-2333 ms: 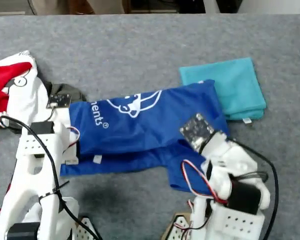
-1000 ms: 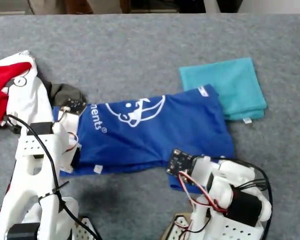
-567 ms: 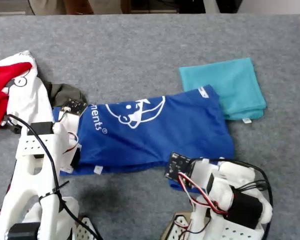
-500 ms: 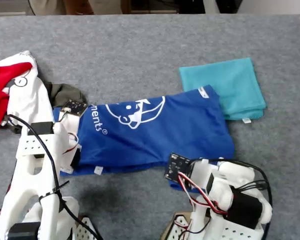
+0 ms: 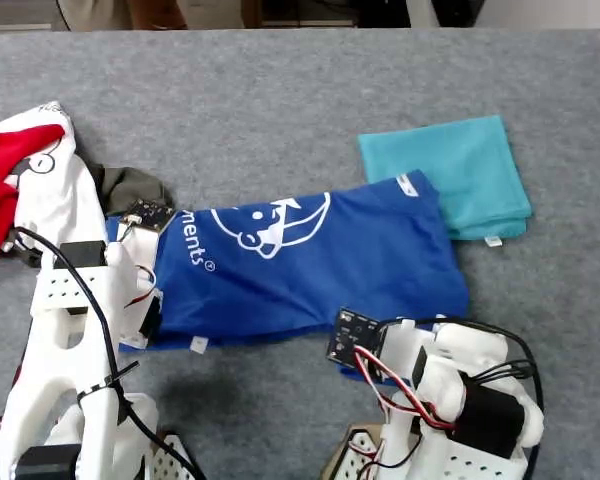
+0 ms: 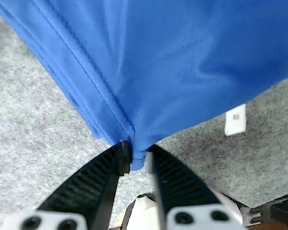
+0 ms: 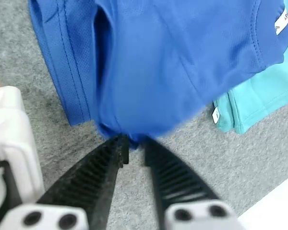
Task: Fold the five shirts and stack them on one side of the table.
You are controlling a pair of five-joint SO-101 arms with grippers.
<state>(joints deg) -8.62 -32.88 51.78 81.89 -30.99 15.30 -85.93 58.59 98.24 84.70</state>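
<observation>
Red and white shirts (image 5: 25,185) are heaped at the left of the grey table (image 5: 280,100) beside a dark garment (image 5: 130,185), the blue shirt (image 5: 310,265) is spread mid-table, its near edge between the fingers of the slightly open left gripper (image 6: 137,155) and right gripper (image 7: 134,143), and a folded teal shirt (image 5: 460,175) is overlapped by it at the right.

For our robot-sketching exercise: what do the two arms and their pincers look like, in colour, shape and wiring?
Both arms are blocky white plastic. The left arm carries a looping black cable; the right arm has a black motor block, red, white and black wires and a small dark circuit board. The left pincer and right pincer have black ribbed fingers on white bases.
</observation>
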